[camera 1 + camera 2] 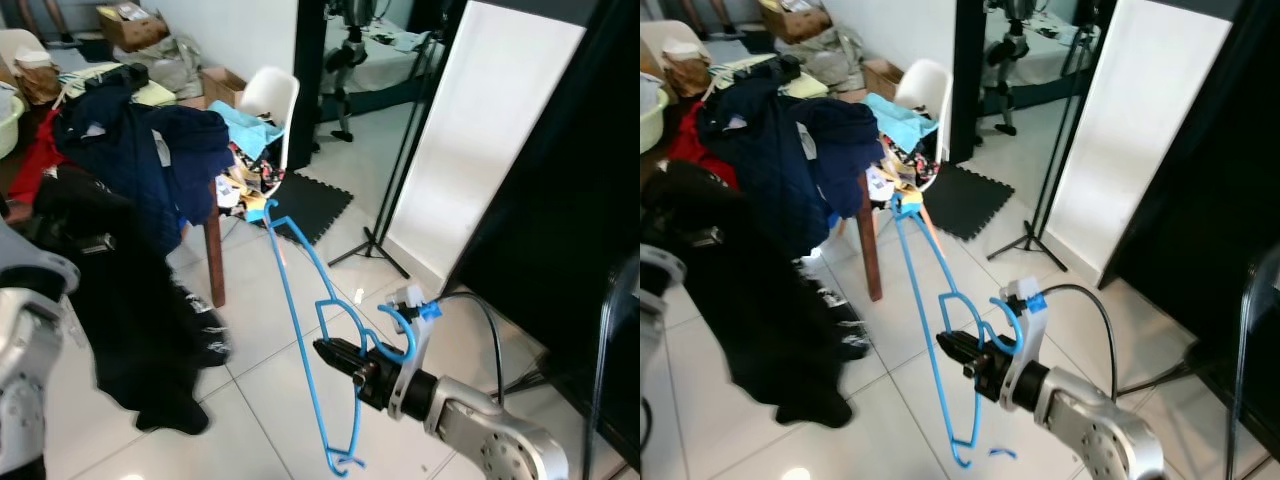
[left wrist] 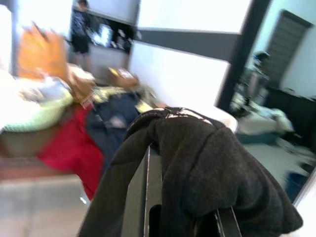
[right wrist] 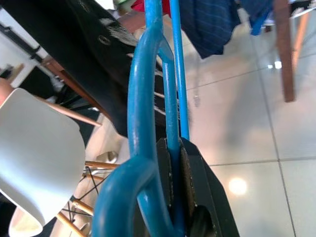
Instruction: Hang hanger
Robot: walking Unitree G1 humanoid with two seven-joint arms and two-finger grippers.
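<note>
Right gripper (image 1: 335,357) — fingers pressed together on the neck of the blue hanger (image 1: 300,320), just beside its hook, held over the tiled floor (image 1: 260,400). Hanger frame extends away from the fingertips toward the white chair (image 1: 272,100). Left gripper (image 2: 187,222) carries a black garment (image 2: 197,168) — finger state cannot be told.

We get bright, even daylight in the head views, with a tall white panel (image 1: 480,150) blown out to flat white. The pale floor tiles (image 1: 260,310) carry soft glare and a small bright spot low down. The dark garment (image 1: 120,300) reads as near-black, detail lost. Our left wrist view is soft and smeared with blur; the right wrist view shows the blue hanger (image 3: 148,123) close and slightly out of focus.
</note>
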